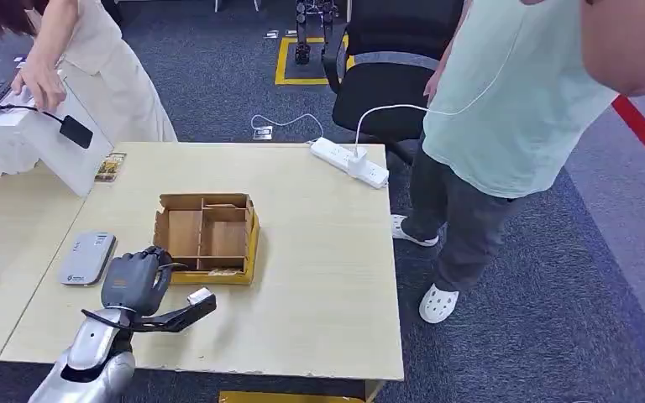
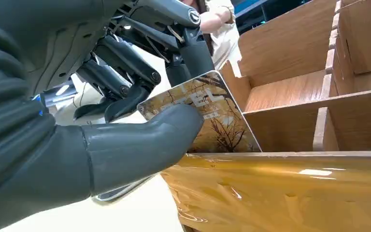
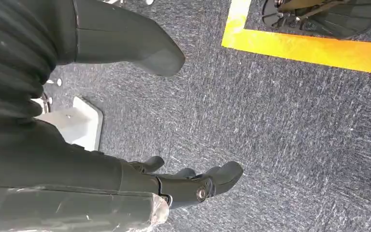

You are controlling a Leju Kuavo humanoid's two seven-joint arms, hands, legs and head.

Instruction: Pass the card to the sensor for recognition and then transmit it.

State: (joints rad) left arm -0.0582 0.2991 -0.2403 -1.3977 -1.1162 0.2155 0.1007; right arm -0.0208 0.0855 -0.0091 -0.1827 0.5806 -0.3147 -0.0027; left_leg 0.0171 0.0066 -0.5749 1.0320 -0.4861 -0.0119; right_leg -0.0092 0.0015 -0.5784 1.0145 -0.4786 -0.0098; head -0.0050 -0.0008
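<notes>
Low in the left half of the head view, the left hand point(image 1: 137, 281) sits at the near-left corner of the cardboard divider box point(image 1: 210, 235) on the worktop point(image 1: 319, 277). Its wrist view shows the card point(image 2: 207, 113), printed with bare branches on a brownish ground, pinched between the thick thumb and the darker fingers point(image 2: 125, 92), right beside the box's yellow outer wall. So the pick-up looks done or very nearly done; whether the card is fully clear of the box I cannot tell.

What is left, as I judge it, is the larger part: the card has to go to the sensor point(image 1: 86, 258), the flat grey device lying just left of the hand in the head view, be read there, and then be handed over. A person in a pale green shirt point(image 1: 512, 92) stands at the right side of the worktop and another bends over at upper left; either could be the receiver.

The right hand point(image 3: 188, 183) hangs over the grey carpet, its fingers loosely curled and apart, holding nothing.
</notes>
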